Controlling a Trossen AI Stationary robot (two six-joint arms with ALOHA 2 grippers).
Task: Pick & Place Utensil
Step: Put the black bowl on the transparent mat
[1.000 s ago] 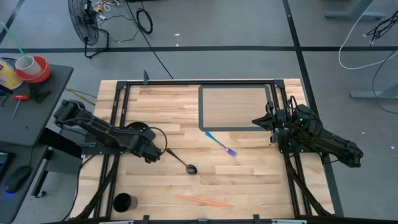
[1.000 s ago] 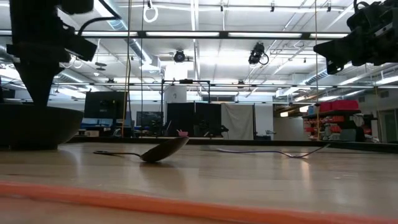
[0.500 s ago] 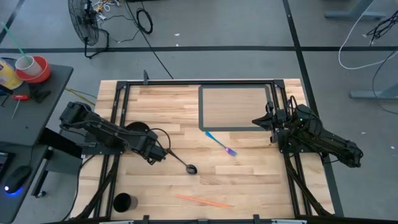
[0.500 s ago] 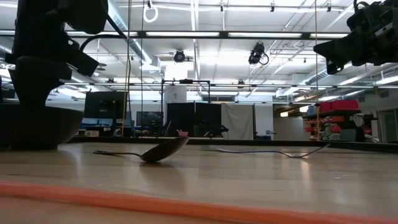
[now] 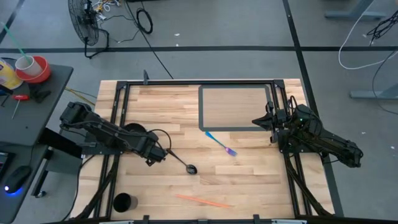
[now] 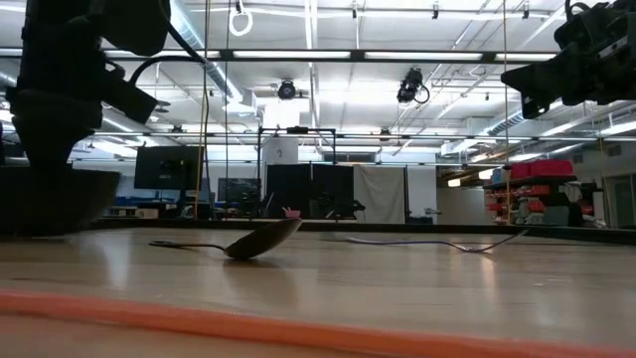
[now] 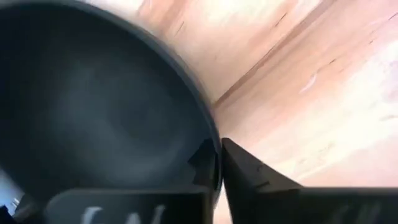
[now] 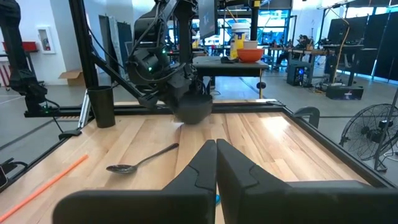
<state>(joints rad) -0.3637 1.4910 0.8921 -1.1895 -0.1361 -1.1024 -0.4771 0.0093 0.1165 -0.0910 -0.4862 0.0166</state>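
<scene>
A black bowl (image 5: 135,129) stands left of the table's middle, under my left arm; it also shows in the right wrist view (image 8: 193,110). My left gripper (image 7: 219,165) is shut on its rim. A dark spoon (image 5: 180,160) lies on the wood just right of the bowl, and a blue utensil (image 5: 221,144) lies near the middle. An orange stick (image 5: 203,200) lies by the near edge. My right gripper (image 5: 272,121) is shut on nothing at the table's right side. My left gripper pinches the bowl's rim (image 7: 215,140) with one finger (image 7: 202,167) inside the bowl and the other (image 7: 252,177) outside. The fingers come from above, slanting down. Whether the bowl's bottom rests on the table cannot be told.
A dark-framed mat (image 5: 235,107) lies at the far middle of the table. A black cup (image 5: 122,202) stands at the near left corner. Bare wood lies between the spoon and the orange stick.
My left arm has gone a little toward the table's right edge and come down at the bowl. The spoon, the blue utensil and the orange stick lie where they were.
</scene>
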